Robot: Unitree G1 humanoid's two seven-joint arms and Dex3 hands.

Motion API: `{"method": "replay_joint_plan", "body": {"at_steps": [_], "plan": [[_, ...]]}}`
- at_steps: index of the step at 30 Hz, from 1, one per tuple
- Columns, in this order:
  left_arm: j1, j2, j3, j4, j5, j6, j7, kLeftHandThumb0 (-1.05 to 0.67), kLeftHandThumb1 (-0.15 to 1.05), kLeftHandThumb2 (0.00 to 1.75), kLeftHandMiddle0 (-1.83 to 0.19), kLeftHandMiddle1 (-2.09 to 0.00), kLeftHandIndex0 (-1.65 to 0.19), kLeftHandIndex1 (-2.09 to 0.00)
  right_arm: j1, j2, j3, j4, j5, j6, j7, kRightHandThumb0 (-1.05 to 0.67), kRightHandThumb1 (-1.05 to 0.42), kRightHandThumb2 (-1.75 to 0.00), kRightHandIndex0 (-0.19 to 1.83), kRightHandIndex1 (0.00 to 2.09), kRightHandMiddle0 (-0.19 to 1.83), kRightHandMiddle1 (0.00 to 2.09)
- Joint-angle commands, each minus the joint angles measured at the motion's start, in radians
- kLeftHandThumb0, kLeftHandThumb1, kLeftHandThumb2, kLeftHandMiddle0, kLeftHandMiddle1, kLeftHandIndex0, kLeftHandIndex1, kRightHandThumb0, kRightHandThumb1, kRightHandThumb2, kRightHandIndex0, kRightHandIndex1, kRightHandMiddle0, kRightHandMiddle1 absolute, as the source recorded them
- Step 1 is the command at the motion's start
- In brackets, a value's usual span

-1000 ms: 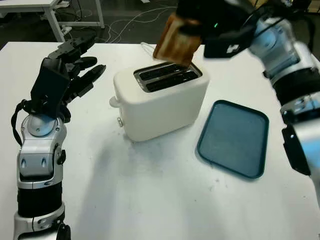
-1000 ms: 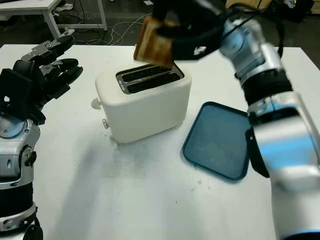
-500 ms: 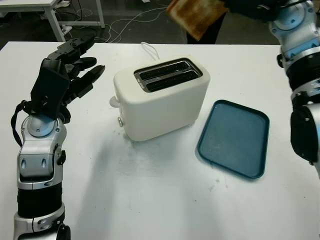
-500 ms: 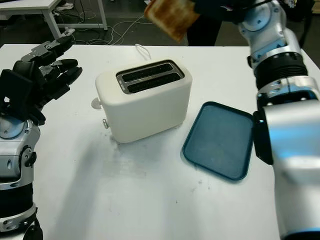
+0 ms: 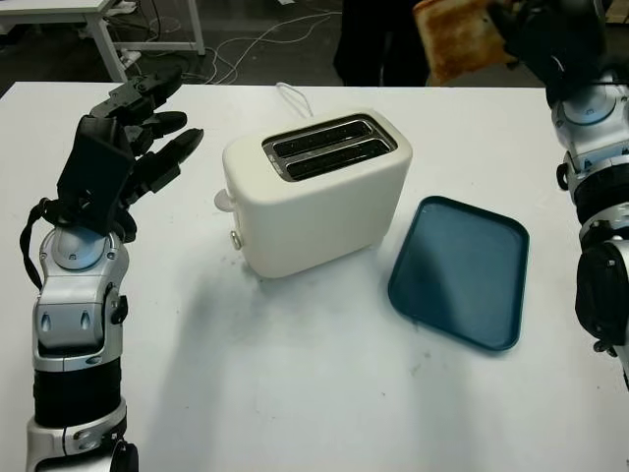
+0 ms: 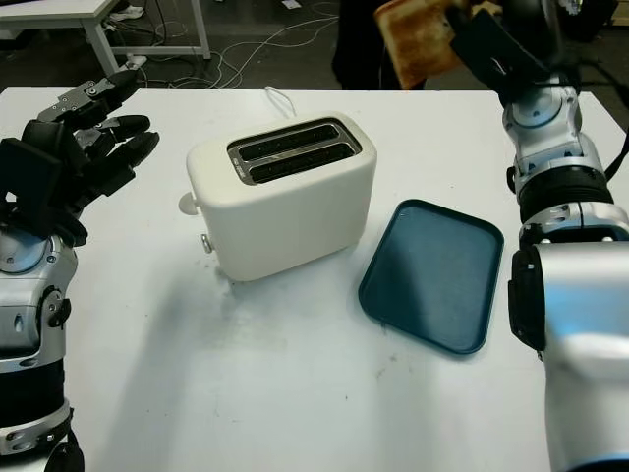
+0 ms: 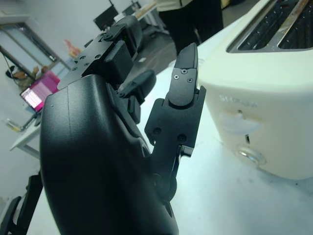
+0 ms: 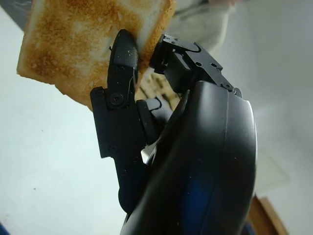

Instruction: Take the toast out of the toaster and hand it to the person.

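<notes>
This looks like a robotics lab or office workroom, not a home kitchen. The white table (image 5: 295, 393) is a plain work surface carrying a toaster (image 5: 316, 192) and a blue tray (image 5: 460, 270). At the upper left of the frame stands another white desk (image 5: 69, 15) on metal legs, with loose cables (image 5: 246, 44) trailing over the dark floor behind. In the left wrist view, a lit laptop screen (image 7: 36, 90) sits on a far desk.
</notes>
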State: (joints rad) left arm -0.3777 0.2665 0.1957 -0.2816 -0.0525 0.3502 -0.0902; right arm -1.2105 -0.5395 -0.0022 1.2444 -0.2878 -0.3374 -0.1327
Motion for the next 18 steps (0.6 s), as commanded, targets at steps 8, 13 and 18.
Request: {"method": "replay_joint_plan", "body": {"at_steps": [8, 13, 18], "plan": [[0.009, -0.003, -0.001, -0.006, 0.001, -0.013, 0.007, -0.23, 0.84, 0.28, -0.21, -0.85, -0.56, -0.02, 0.049, 0.045, -0.029, 0.006, 0.059, 0.033, 0.022, -0.17, -0.92, -0.38, 0.90, 1.74, 0.53, 1.73], [0.010, -0.003, 0.003, 0.004, -0.004, -0.024, 0.004, -0.24, 0.83, 0.31, -0.21, -0.86, -0.57, -0.03, 0.067, 0.078, -0.034, 0.016, 0.067, 0.054, 0.013, -0.10, -0.92, -0.40, 0.78, 1.75, 0.43, 1.74], [0.011, -0.001, 0.004, 0.001, -0.004, -0.020, 0.001, -0.26, 0.82, 0.32, -0.21, -0.86, -0.57, -0.03, 0.083, 0.091, -0.015, 0.018, 0.051, 0.093, 0.018, -0.08, -0.92, -0.43, 0.70, 1.75, 0.39, 1.75]]}}
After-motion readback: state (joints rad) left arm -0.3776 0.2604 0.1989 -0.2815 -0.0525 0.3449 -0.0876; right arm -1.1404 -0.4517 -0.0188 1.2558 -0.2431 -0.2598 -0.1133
